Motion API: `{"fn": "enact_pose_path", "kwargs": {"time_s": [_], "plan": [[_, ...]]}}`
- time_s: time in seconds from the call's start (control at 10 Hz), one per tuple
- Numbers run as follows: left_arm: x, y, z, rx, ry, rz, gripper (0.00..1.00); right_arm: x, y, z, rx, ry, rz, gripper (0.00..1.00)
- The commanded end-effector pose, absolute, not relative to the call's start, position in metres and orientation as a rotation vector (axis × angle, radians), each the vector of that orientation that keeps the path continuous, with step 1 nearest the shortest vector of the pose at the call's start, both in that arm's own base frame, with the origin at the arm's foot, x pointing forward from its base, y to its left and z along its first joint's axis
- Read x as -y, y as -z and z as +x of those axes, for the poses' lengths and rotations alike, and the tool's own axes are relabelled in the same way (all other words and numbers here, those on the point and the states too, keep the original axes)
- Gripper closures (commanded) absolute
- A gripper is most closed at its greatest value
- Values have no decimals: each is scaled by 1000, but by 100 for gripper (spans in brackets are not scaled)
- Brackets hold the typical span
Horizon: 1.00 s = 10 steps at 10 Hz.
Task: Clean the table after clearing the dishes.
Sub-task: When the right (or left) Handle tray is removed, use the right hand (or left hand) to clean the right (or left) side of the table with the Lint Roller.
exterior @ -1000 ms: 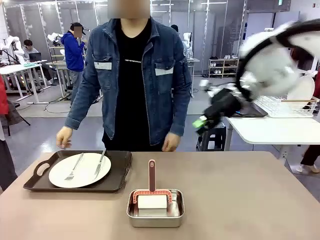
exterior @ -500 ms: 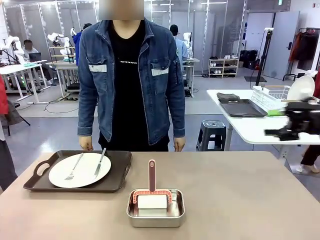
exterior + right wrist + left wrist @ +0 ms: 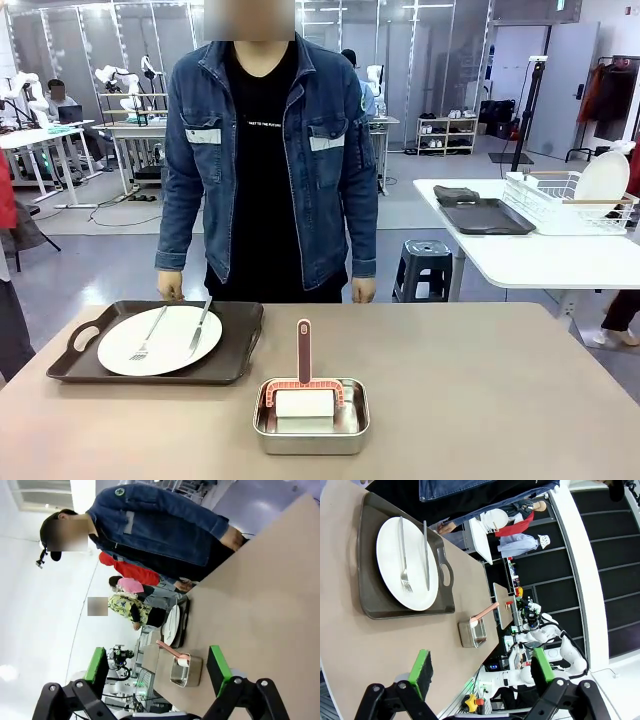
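On the beige table a dark tray lies at the left. It holds a white plate with a fork and a knife. In the left wrist view my left gripper is open and empty above the table, well apart from the tray and plate. My right gripper is open and empty too, above the table, with the plate far off.
A small steel pan with a white pad and a pink-handled brush sits at the table's middle front; it also shows as the pan and pan. A person stands at the far edge, hands down. A white side table and stool stand to the right.
My right arm has swung off to the right and left the front view. The person has drawn a hand back from beside the tray and stands upright.
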State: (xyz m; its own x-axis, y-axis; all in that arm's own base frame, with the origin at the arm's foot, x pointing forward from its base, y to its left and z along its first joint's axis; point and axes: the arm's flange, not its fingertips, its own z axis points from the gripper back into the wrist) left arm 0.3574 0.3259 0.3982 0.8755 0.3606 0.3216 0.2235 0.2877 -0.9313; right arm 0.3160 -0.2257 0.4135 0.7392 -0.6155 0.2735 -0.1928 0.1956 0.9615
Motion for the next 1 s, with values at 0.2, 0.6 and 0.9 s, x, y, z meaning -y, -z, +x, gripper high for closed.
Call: {"fn": "enact_pose_path", "kwargs": {"time_s": [0.2,0.6,0.9], "plan": [[-327,-400,354,536,-97,-1298,0,230,-406,303,732,358,1363,0],[-327,-400,354,536,-97,-1298,0,230,-406,303,732,358,1363,0],[-327,-400,354,536,-97,-1298,0,230,-406,303,732,358,1363,0]]}}
